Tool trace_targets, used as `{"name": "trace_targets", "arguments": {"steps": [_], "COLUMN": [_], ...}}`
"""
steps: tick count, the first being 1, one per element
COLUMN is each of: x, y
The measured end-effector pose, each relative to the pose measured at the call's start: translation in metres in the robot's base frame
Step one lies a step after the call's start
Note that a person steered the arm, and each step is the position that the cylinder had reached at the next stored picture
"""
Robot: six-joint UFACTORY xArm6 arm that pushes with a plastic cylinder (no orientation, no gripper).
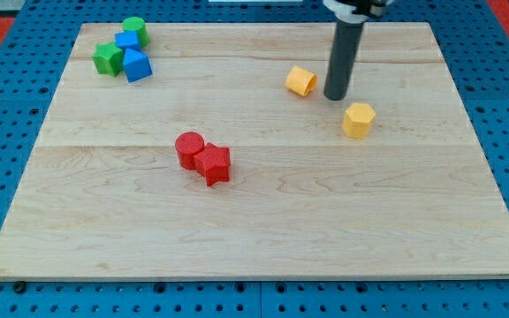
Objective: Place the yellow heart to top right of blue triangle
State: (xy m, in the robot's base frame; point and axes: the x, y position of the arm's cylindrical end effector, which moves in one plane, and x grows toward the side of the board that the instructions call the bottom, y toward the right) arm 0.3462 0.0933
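Observation:
The yellow heart [301, 81] lies in the upper right part of the wooden board [254, 221]. My tip [336, 96] rests on the board just to the right of the heart, a small gap away. The blue triangle [137, 66] sits far off at the view's top left, in a cluster with other blocks. A yellow hexagon [359, 119] lies just below and to the right of my tip.
A blue cube [128, 41], a green cylinder [135, 29] and a green star-like block [107, 58] crowd around the blue triangle. A red cylinder [189, 148] and a red star [213, 164] touch each other near the board's middle.

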Motion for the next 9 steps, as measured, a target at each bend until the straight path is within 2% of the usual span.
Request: {"name": "trace_targets", "arguments": {"steps": [1, 2, 3, 4, 5, 6, 7, 9], "x": [-0.032, -0.072, -0.071, -0.101, -0.126, -0.114, -0.105, -0.069], "y": [-0.064, -0.100, -0.034, -0.021, -0.059, -0.134, -0.153, -0.131]}}
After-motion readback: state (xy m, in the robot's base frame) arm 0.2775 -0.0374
